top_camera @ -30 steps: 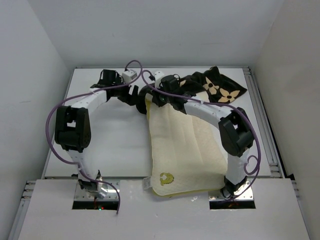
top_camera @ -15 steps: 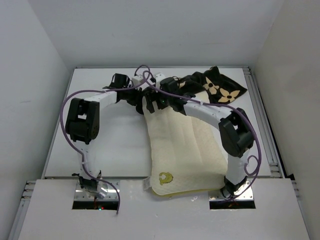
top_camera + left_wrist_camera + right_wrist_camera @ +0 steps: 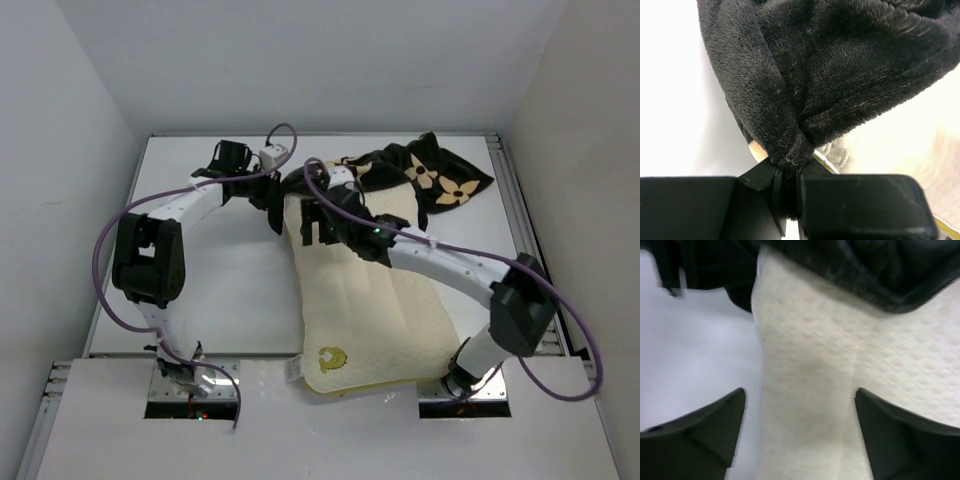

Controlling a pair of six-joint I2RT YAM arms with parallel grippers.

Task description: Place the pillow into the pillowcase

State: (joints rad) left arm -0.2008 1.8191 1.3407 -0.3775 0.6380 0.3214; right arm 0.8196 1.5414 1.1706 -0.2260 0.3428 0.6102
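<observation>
**Two tools, one pillow, one pillowcase: the far corner meets the cover's mouth**
The pillow (image 3: 350, 310) lies flat on the tabletop (image 3: 230, 290), running nearward from the right tool (image 3: 800, 405), whose jaws stand wide above its far left corner. Just beyond, the left tool (image 3: 787, 175) is clamped on a bunched hem of the pillowcase (image 3: 440, 180). Best course, by judgement: hold that hem lifted and taut while the right tool pinches the corner and feeds it under.
</observation>
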